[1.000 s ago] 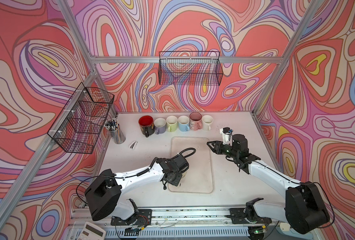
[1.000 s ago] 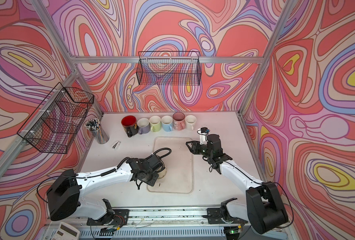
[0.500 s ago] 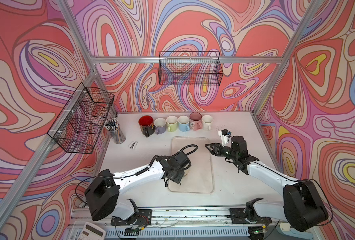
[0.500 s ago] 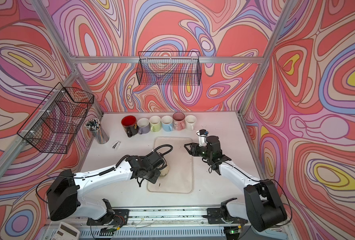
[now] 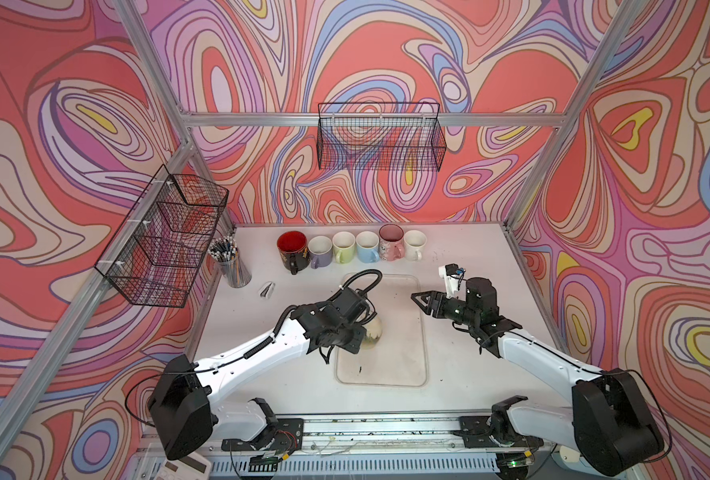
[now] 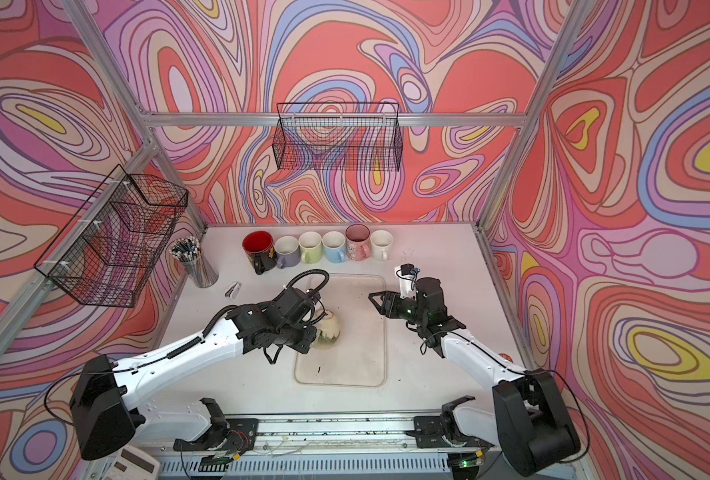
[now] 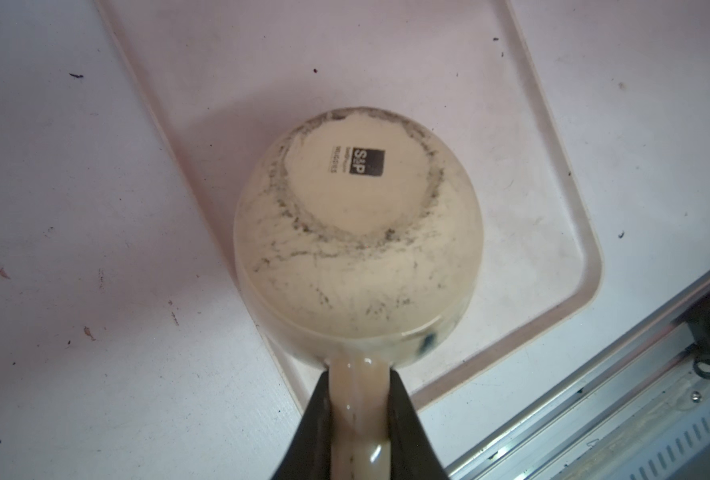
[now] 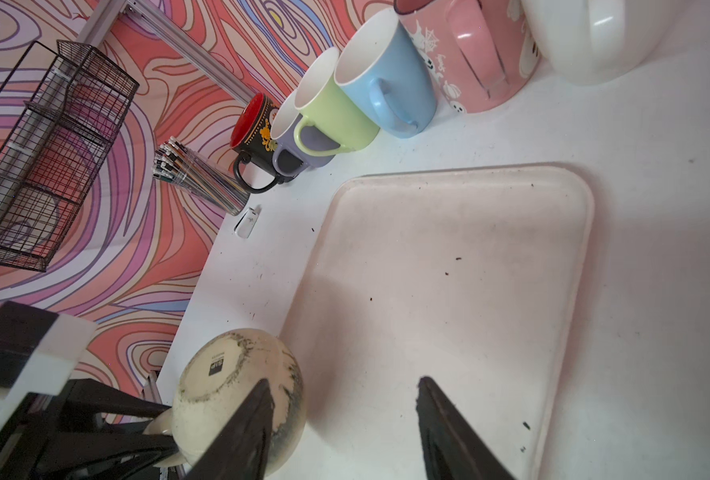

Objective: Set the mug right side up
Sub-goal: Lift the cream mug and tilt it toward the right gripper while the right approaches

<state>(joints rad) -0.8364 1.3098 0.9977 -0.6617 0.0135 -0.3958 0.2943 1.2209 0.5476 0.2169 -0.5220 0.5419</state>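
— Where is the mug (image 7: 357,249) found?
— Over the tray's (image 7: 532,166) left edge, base up, axis tilted. Its handle is clamped by the left gripper (image 7: 359,399).
— And the base stamp?
— Seen only in the wrist views. Farther back, over the tray's right edge, the right gripper (image 8: 343,382) is partly open, and nothing is held.

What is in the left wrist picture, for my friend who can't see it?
A cream mug is upside down, its smudged bottom with a small black label facing the camera. Two black fingers of the left gripper pinch its handle. Under it are a pale tray and a white table.
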